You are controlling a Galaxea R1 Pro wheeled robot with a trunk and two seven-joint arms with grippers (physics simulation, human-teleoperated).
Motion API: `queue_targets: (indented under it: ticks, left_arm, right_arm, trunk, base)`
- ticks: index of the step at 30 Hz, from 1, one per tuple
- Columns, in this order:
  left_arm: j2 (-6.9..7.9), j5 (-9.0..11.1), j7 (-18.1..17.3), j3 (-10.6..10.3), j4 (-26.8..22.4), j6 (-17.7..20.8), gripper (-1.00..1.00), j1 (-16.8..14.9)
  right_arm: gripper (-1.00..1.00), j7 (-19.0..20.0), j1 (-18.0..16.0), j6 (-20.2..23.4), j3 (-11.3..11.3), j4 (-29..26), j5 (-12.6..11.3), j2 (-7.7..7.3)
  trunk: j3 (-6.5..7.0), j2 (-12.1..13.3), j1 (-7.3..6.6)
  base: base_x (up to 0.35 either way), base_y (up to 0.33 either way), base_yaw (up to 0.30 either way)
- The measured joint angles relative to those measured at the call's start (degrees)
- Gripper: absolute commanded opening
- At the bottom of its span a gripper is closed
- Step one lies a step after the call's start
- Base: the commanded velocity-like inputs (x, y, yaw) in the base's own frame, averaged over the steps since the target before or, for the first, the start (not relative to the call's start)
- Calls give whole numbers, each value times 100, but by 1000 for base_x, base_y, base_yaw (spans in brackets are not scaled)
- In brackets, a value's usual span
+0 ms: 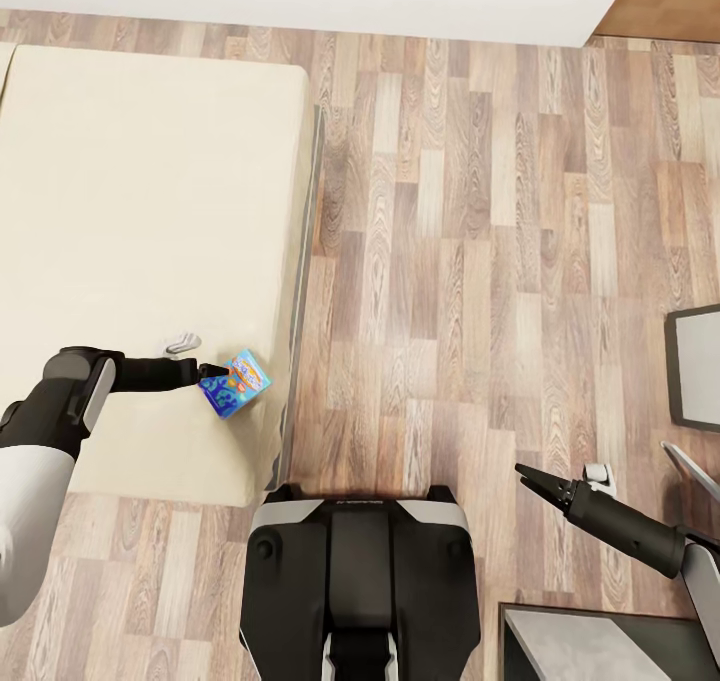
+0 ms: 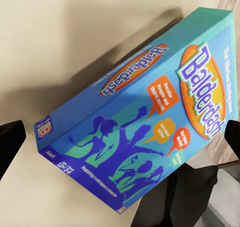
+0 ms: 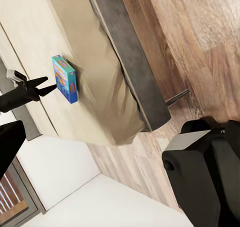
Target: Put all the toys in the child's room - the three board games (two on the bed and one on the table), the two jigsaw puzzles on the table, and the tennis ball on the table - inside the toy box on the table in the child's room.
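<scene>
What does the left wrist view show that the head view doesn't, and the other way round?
Left wrist view adds: the game box up close, its title Balderdash readable, purple figures printed beneath, and dark fingers at either side of it. Head view adds: the left gripper at the box near a corner of the bed, and the right gripper open above the wooden floor. Shared: the blue box, tilted over the beige bed.

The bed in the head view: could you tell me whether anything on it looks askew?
Yes. The light blue board game stands tilted up on one edge near the bed's near corner, rather than lying flat, with the left claw at its side.
</scene>
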Motion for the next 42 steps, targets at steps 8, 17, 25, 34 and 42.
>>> queue_targets:
  ticks: [8,17,25,34,42]
  left_arm:
    - [0,11,-1,0,0,-3,100,0]
    - [0,8,-1,0,0,-5,100,0]
    - [0,8,-1,-6,0,-6,100,0]
    - [-14,15,-1,-8,0,-7,100,0]
    - [-43,38,-56,-10,0,1,100,0]
  right_arm:
    - [100,0,0,0,0,0,-1,0]
    - [100,1,3,0,0,0,0,-1]
    - [100,2,0,0,0,0,-2,0]
    - [100,3,0,0,0,0,0,0]
    - [100,5,0,0,0,0,0,-2]
  trunk:
    - [-37,0,0]
    - [-59,0,0]
    - [-62,0,0]
    - [-63,0,0]
    - [-63,0,0]
  base:
    - [0,0,0]
    - [0,0,0]
    - [0,0,0]
    - [0,0,0]
    - [0,0,0]
